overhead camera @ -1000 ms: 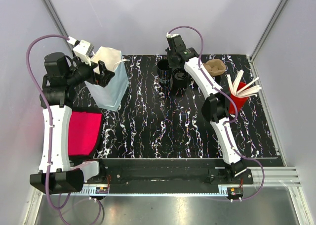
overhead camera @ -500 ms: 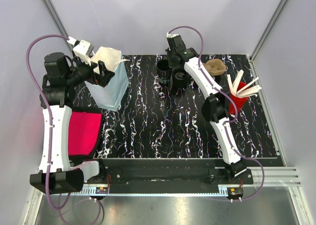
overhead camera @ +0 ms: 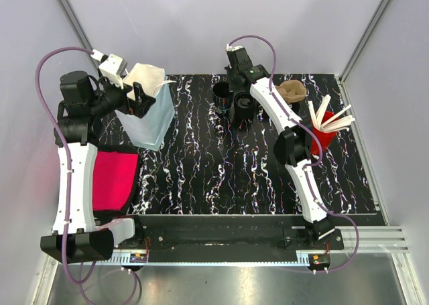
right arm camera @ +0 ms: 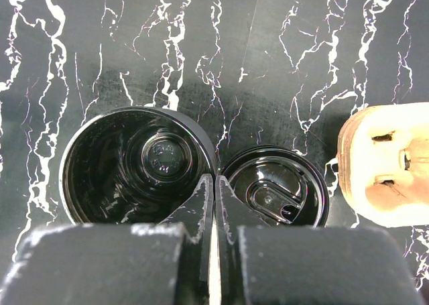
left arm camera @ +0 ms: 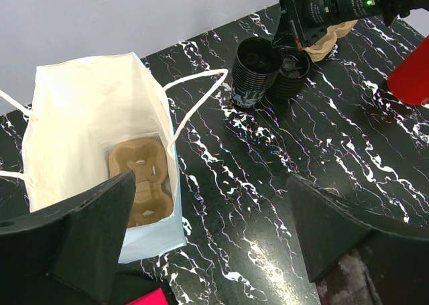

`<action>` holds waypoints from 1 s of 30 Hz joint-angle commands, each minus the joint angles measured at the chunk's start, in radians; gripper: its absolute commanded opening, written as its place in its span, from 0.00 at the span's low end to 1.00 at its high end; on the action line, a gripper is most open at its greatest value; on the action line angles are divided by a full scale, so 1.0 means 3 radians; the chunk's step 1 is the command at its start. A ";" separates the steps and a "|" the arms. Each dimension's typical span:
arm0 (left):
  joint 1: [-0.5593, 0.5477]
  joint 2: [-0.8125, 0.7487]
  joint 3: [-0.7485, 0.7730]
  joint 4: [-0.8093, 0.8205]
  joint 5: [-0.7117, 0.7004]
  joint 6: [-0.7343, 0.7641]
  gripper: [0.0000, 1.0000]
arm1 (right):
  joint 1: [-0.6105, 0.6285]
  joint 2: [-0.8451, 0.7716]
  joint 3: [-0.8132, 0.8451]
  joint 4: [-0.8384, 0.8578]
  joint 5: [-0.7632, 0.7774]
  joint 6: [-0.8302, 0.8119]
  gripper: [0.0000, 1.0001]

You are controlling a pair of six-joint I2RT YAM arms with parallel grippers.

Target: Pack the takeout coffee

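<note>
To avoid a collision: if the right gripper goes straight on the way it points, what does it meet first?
Probably the rim of the black cup, right beside the lid; depth is unclear.

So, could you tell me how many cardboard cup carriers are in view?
2. One carrier lies at the bottom of the white paper bag; the other sits on the table beside the black lid. Either may hide more beneath.

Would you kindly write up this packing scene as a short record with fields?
bag: white paper bag upright, open, brown cardboard cup carrier inside
cups: black cup stack beside black lids
left fingers: spread wide, near the bag
right fingers: closed at the cup stack's rim, grip unclear
</note>
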 commanded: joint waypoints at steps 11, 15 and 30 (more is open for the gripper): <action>0.0021 0.0002 -0.0002 0.0187 0.0099 -0.0033 0.99 | -0.0014 -0.0119 0.0284 0.0018 -0.0010 0.0081 0.00; 0.0027 0.0007 -0.0002 0.0192 0.0099 -0.0033 0.99 | -0.0019 -0.0139 0.0300 0.0023 -0.0030 0.0091 0.00; 0.0021 0.0028 0.0013 0.0192 0.0109 -0.0043 0.99 | -0.0116 -0.0303 0.0392 -0.0013 -0.0225 0.0285 0.00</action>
